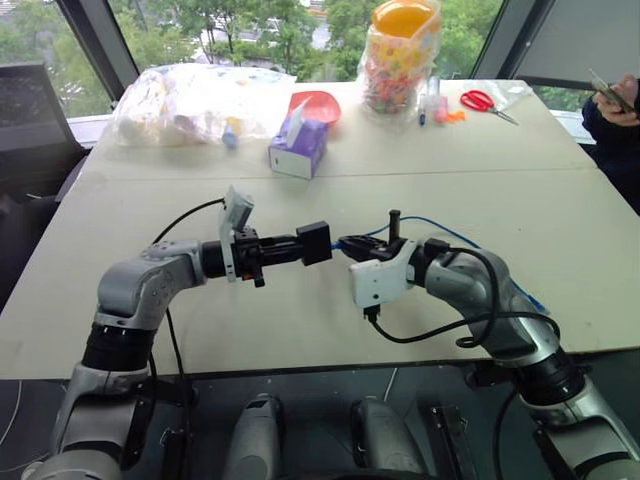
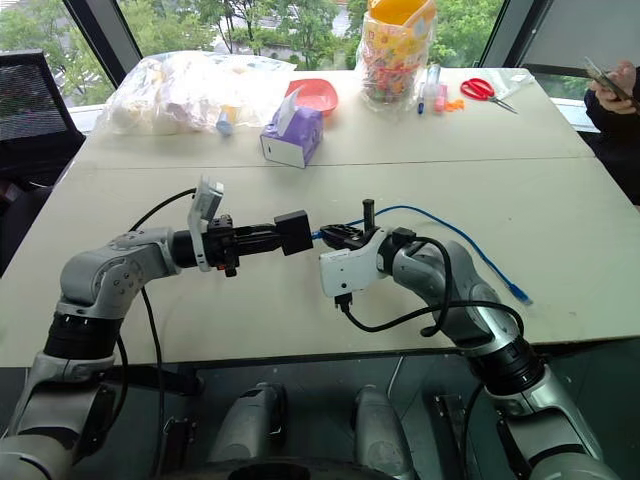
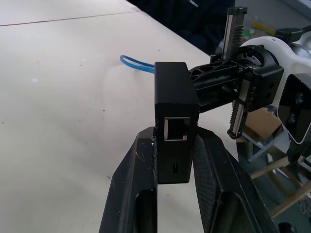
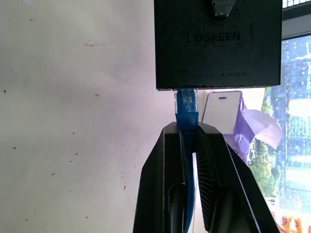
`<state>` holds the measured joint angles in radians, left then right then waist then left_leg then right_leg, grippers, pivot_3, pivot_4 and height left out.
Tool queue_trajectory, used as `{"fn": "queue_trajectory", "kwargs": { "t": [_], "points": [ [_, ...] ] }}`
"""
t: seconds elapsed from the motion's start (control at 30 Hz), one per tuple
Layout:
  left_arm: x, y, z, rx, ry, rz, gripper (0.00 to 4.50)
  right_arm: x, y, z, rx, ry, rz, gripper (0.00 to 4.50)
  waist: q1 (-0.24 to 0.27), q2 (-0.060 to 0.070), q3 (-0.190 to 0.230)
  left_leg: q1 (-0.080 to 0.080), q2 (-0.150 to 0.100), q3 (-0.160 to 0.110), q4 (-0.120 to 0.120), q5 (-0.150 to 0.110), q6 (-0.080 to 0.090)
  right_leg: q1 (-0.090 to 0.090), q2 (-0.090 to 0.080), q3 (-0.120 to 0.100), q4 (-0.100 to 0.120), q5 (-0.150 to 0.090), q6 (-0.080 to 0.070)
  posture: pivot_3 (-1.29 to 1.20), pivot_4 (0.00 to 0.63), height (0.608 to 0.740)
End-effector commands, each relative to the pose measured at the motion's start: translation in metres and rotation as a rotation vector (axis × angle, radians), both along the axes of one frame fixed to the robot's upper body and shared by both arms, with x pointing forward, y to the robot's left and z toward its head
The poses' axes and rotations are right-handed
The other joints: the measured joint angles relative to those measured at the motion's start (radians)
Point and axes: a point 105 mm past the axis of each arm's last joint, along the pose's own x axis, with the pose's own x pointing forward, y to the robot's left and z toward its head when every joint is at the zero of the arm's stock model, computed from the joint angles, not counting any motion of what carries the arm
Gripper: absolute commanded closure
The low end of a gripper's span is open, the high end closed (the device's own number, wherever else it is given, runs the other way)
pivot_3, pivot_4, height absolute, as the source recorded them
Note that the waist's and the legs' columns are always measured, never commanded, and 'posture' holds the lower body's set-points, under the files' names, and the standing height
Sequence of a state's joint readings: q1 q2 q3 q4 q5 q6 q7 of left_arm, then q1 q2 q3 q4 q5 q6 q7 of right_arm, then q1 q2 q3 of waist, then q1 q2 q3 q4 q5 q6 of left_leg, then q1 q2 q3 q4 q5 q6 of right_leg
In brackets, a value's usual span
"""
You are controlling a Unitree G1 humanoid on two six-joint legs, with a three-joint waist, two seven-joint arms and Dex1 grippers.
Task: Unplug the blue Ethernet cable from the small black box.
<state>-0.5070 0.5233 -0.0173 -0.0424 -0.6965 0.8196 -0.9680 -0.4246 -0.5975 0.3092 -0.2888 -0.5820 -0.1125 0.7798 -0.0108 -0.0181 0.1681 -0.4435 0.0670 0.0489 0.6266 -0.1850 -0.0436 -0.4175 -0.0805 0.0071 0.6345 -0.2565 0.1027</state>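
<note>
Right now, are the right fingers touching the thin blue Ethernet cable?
Touching. Right wrist view: both black fingers pinch the blue Ethernet cable just below the small matte black box.

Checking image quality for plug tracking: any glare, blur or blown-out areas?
Right wrist view: window at the edge is bright, blue Ethernet cable plug stays sharp against the small black box. Left wrist view: box socket crisp, background soft. Eye views: even daylight, no glare on the table.

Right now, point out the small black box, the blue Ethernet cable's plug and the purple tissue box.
small black box (image 3: 176, 102): left wrist view, side face above its socket.
blue Ethernet cable (image 4: 186, 109): right wrist view, plug at the box.
purple tissue box (image 1: 298, 148): left eye view, front face.
</note>
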Motion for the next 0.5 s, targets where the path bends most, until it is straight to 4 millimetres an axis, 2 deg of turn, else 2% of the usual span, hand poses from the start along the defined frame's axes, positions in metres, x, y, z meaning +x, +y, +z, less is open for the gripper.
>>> {"fn": "queue_trajectory", "kwargs": {
  "t": [0.03, 0.07, 0.1, 0.23, 0.27, 0.37, 0.4, 0.5],
  "points": [
    [0.002, -0.002, 0.007, 0.023, -0.049, -0.011, 4.06, -0.009, 0.007, 0.018, 0.058, 0.02, 0.044, 4.5, 0.0, 0.0, 0.0, 0.0, 0.0, 0.0, 0.0, 0.0, 0.0, 0.0, 0.0, 0.0, 0.0, 0.0, 0.0, 0.0, 0.15, 0.735],
    [0.002, -0.002, 0.007, 0.026, -0.051, -0.011, 4.06, -0.009, 0.005, 0.017, 0.06, 0.049, 0.041, 4.5, 0.0, 0.0, 0.0, 0.0, 0.0, 0.0, 0.0, 0.0, 0.0, 0.0, 0.0, 0.0, 0.0, 0.0, 0.0, 0.0, 0.15, 0.735],
    [0.002, -0.001, 0.008, 0.027, -0.053, -0.012, 4.06, -0.009, 0.004, 0.016, 0.081, 0.08, 0.034, 4.08, 0.0, 0.0, 0.0, 0.0, 0.0, 0.0, 0.0, 0.0, 0.0, 0.0, 0.0, 0.0, 0.0, 0.0, 0.0, 0.0, 0.15, 0.735],
    [0.002, 0.009, 0.015, 0.052, -0.082, -0.03, 4.06, -0.007, -0.008, 0.028, 0.282, 0.413, -0.032, 2.3, -0.001, 0.0, 0.0, 0.0, 0.0, -0.001, 0.0, 0.0, 0.0, 0.0, 0.0, 0.0, 0.0, 0.0, 0.0, 0.0, 0.15, 0.735],
    [0.001, 0.012, 0.017, 0.057, -0.09, -0.041, 4.06, -0.011, -0.01, 0.031, 0.339, 0.537, -0.035, 1.63, -0.001, 0.0, 0.0, 0.0, 0.0, -0.001, 0.0, 0.0, 0.0, 0.001, 0.0, 0.0, 0.0, 0.0, 0.0, 0.0, 0.15, 0.735],
    [-0.003, 0.018, 0.02, 0.064, -0.087, -0.074, 4.06, -0.02, -0.01, 0.048, 0.449, 0.755, -0.005, 0.24, -0.001, 0.0, 0.0, 0.0, 0.0, -0.001, 0.0, 0.0, 0.0, 0.001, 0.0, 0.0, 0.0, 0.0, 0.0, 0.0, 0.15, 0.735],
    [-0.005, 0.021, 0.022, 0.067, -0.089, -0.089, 4.06, -0.022, -0.011, 0.053, 0.472, 0.827, 0.004, 0.04, -0.001, 0.0, 0.0, 0.0, 0.001, -0.001, 0.0, 0.0, 0.0, 0.001, 0.0, 0.0, 0.0, 0.0, 0.0, 0.0, 0.15, 0.735],
    [-0.009, 0.028, 0.024, 0.088, -0.108, -0.126, 4.06, -0.03, -0.018, 0.052, 0.472, 1.095, -0.029, 0.04, 0.0, 0.0, 0.0, 0.0, 0.001, -0.001, 0.0, -0.001, 0.001, 0.0, 0.0, -0.001, 0.0, 0.0, -0.001, 0.0, 0.15, 0.735]
  ]
}}
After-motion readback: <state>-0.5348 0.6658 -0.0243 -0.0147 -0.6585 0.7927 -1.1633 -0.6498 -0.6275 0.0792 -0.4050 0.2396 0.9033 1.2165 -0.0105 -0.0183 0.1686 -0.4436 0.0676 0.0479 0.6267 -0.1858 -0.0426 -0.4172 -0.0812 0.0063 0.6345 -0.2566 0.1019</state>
